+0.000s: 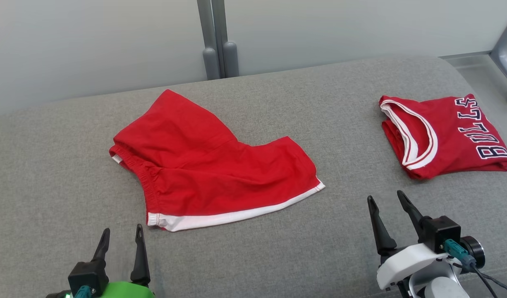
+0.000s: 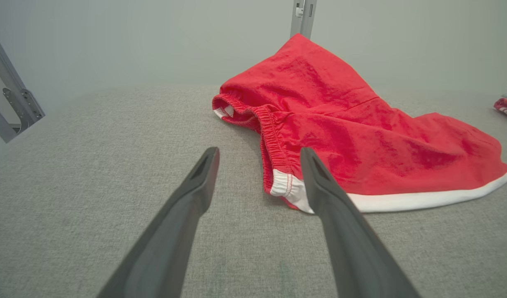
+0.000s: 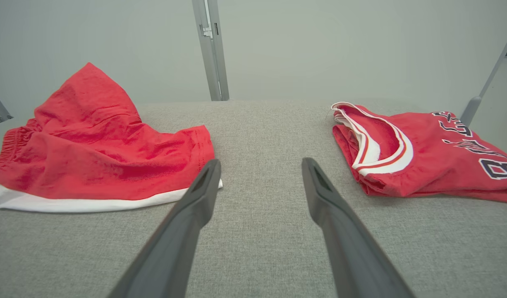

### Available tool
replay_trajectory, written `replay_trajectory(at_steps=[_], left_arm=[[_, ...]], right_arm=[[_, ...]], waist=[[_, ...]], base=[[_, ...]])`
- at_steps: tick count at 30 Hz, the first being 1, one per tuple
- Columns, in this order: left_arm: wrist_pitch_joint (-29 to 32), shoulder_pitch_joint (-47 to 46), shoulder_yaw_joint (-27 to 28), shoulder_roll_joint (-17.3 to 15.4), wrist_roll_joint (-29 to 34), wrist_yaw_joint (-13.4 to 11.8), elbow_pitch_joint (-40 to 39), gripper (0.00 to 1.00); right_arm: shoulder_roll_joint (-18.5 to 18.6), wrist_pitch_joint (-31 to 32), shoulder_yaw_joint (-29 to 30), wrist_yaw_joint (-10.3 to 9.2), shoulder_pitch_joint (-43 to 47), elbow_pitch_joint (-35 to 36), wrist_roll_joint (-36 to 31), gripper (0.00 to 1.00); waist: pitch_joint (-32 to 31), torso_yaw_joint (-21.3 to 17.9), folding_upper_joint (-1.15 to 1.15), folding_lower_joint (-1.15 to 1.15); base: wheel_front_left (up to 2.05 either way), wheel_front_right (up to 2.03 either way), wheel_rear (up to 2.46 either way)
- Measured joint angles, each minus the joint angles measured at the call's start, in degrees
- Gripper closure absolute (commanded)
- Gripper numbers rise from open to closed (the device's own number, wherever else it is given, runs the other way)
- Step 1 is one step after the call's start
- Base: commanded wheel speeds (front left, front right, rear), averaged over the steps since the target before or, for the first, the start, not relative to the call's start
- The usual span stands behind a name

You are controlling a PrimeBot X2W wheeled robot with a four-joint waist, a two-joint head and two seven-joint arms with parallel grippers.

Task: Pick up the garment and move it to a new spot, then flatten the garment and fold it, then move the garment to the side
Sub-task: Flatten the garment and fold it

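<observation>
Head view puts the red cotton shorts with a white edge band [image 1: 212,165] a little left of centre on the grey woven fabric surface [image 1: 278,256], spread out but rumpled and not yet flat. We take these to be the garment in hand, since the red folded jersey with dark lettering [image 1: 448,136] lies well apart at the right, already in a neat stack.

Our left claw [image 1: 123,228] hangs at the lower left with its two dark fingers spread wide and nothing between them. Our right claw [image 1: 384,195] is just as wide open and empty, over bare surface between the shorts and the jersey.

The shorts' long axis runs left to right, climbing slightly toward the right. The gathered elastic waistband [image 1: 142,178] forms the left end, and the white band [image 1: 237,215] traces the near edge. From the left claw the waistband's near corner lies just ahead and slightly right, and in the left wrist view that corner sits right at the fingertips. The band's right tip lies near the right claw, ahead and to its left. We judge the left arm closer, with each claw suited to its own end.
</observation>
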State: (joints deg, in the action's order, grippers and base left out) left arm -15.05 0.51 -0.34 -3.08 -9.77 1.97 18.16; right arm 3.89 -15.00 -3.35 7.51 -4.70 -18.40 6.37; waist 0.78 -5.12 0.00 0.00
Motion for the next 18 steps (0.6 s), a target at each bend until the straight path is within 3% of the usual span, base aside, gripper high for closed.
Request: replay_trajectory(at_steps=[18], left_arm=[[0.00,1.36,-3.79,0.22,-1.27,-0.47,0.55,0.00]], right_arm=[[-0.73,0.00,-1.40,-0.01,0.47,-1.65,0.41,0.00]], waist=[[1.21,1.18,0.00,0.00]], base=[[0.00,0.00,0.00]])
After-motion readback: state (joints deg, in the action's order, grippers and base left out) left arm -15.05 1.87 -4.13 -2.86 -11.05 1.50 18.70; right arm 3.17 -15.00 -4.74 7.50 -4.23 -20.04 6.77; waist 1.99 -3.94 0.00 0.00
